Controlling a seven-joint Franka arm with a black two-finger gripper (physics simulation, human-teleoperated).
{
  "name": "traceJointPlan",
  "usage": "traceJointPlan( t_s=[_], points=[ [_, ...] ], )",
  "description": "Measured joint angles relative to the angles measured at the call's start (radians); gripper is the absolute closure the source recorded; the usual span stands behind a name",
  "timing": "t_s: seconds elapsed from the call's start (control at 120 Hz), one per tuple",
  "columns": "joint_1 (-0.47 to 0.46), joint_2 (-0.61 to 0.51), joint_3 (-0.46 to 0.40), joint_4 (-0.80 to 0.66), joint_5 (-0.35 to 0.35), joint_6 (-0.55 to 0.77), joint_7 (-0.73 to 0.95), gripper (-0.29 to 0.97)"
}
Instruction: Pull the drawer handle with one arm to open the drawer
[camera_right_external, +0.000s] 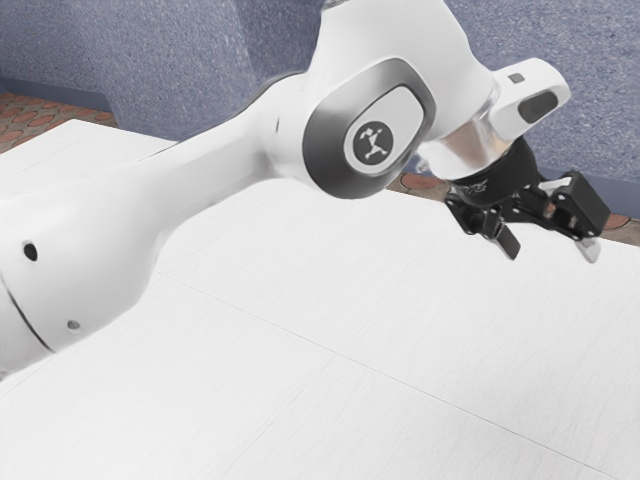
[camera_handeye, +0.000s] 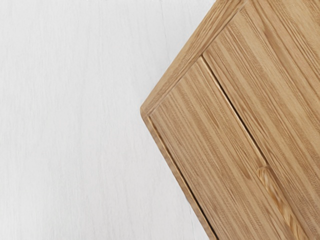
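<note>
Your gripper (camera_right_external: 548, 228) hangs over the white table (camera_right_external: 330, 380) at the exterior view's right. Its two black fingers are wide apart, with nothing between them. In the wrist view you can see the wooden drawer (camera_handeye: 215, 150) next to the bare white table top, and its long wooden handle (camera_handeye: 280, 205) lies across the front with nothing touching it.

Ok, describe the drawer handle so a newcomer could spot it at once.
On the white table sits a light wooden cabinet with straight grain. Follow the dark seam between its two flat panels away from the cabinet's corner: the drawer handle is the rounded wooden bar lying along that seam. It alone bulges, with curved grain.
</note>
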Motion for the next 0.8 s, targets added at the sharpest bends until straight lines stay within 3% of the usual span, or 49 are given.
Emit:
traceJointPlan(
  t_s=[0.325, 0.8],
  points=[
    [-0.009, 0.099, -0.053, 0.089, -0.025, 0.156, -0.205, 0.0],
    [-0.029, 0.101, -0.062, 0.045, -0.054, 0.231, -0.365, 0.0]
  ],
)
